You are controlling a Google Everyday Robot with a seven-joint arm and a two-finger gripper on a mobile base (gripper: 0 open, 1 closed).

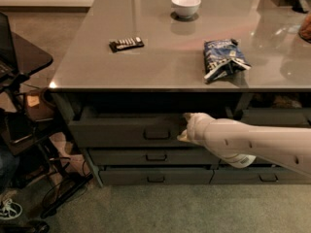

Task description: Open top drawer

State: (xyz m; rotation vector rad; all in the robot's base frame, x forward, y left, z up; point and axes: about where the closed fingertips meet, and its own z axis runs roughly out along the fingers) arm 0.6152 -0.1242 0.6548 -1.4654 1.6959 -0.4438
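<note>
A wide dark grey top drawer (121,132) sits directly under the front edge of a glossy grey worktop (160,72), above two lower-fronted drawers of the same width. Its front appears to stand a little way out from the cabinet, and a dim strip of its inside shows along the top. A smooth cream-white robot arm (252,142) reaches in from the right. Its pincer (187,127) is against the drawer front's upper right part, just right of the small rectangular loop handle (157,134) and not on it. The pincer is over the panel edge, but whether it is clenched there cannot be told, as the wrist partly covers it. The task looks to be in the pulling step, with the drawer only partly out. The next move likely calls for a straight, level pull away from the cabinet without slipping off the edge. On the worktop, well apart, lie a white bowl (185,5), a flat black remote-like bar (127,43) and a crumpled blue snack bag (223,59). The arm hides part of the narrower drawers at right, and the recess under the worktop is too dark to read.
</note>
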